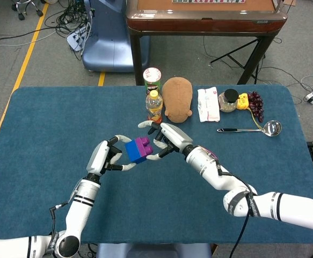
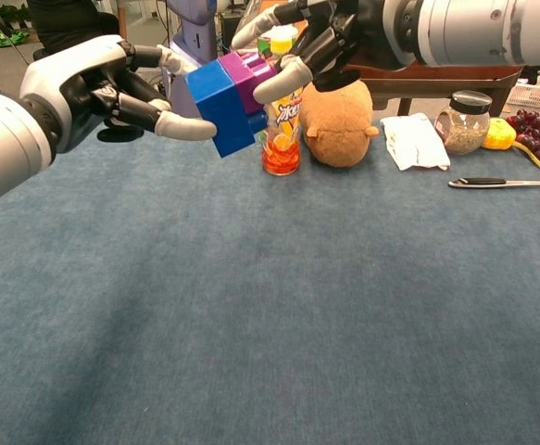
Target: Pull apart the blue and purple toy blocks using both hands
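Observation:
The blue block (image 1: 132, 152) and the purple block (image 1: 143, 144) are joined and held above the table. My left hand (image 1: 103, 156) grips the blue block (image 2: 218, 106) from the left, between thumb and fingers. My right hand (image 1: 167, 138) reaches in from the right with its fingers spread around the purple block (image 2: 246, 74). In the chest view one fingertip (image 2: 268, 89) of the right hand (image 2: 320, 37) touches the purple block's lower side. Another finger stays just above the block, so the hand has no clear hold on it.
At the back of the blue table (image 1: 49, 129) stand a small orange juice bottle (image 2: 280, 139), a chips can (image 1: 152, 79) and a brown plush toy (image 1: 177, 98). Further right lie a white packet (image 1: 208, 104), a jar (image 1: 228, 100), grapes (image 1: 256, 104) and a spoon (image 1: 253, 129).

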Action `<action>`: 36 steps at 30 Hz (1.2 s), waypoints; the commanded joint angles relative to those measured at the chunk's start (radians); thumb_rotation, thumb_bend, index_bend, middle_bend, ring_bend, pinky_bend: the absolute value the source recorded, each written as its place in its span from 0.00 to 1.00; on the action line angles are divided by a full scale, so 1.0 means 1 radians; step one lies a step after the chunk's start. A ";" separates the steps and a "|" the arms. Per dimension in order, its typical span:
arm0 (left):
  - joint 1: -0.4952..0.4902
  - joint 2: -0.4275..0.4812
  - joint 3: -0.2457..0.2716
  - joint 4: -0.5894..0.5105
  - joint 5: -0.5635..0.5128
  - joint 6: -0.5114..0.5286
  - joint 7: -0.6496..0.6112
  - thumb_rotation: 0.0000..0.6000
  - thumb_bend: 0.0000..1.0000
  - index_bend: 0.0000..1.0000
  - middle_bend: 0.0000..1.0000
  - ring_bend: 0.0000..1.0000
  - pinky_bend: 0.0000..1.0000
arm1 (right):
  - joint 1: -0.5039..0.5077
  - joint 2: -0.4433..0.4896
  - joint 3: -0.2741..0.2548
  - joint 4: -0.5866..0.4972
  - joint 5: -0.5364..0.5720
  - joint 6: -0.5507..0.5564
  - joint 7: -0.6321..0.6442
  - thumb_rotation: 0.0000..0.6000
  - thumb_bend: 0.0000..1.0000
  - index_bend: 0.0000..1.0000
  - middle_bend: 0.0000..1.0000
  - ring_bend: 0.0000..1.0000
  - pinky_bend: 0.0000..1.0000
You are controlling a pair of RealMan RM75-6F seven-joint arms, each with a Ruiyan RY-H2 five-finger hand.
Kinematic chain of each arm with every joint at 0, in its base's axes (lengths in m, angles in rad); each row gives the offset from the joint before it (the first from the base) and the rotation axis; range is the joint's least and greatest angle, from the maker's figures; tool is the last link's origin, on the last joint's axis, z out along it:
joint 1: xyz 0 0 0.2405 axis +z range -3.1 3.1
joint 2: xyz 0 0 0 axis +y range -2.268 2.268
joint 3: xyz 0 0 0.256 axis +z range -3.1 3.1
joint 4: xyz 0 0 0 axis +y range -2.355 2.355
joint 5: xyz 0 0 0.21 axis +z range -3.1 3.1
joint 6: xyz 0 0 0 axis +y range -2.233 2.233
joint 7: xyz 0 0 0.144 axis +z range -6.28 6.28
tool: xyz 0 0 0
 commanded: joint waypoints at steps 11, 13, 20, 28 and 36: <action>0.003 -0.008 0.014 0.010 0.044 0.001 -0.013 1.00 0.00 0.65 1.00 1.00 1.00 | -0.011 0.017 0.020 0.011 -0.037 -0.093 0.112 1.00 0.00 0.21 1.00 1.00 1.00; 0.003 -0.009 0.014 0.011 0.044 0.000 -0.012 1.00 0.00 0.65 1.00 1.00 1.00 | -0.014 0.015 0.020 0.015 -0.048 -0.095 0.121 1.00 0.00 0.21 1.00 1.00 1.00; 0.005 -0.009 0.013 0.011 0.045 0.000 -0.014 1.00 0.00 0.65 1.00 1.00 1.00 | -0.020 0.010 0.018 0.023 -0.072 -0.087 0.137 1.00 0.00 0.26 1.00 1.00 1.00; 0.007 -0.006 0.011 0.008 0.043 -0.006 -0.022 1.00 0.00 0.65 1.00 1.00 1.00 | -0.023 -0.003 0.016 0.029 -0.088 -0.065 0.146 1.00 0.00 0.46 1.00 1.00 1.00; 0.011 -0.003 0.012 0.012 0.037 -0.013 -0.033 1.00 0.00 0.65 1.00 1.00 1.00 | -0.028 -0.009 0.014 0.035 -0.107 -0.057 0.162 1.00 0.00 0.64 1.00 1.00 1.00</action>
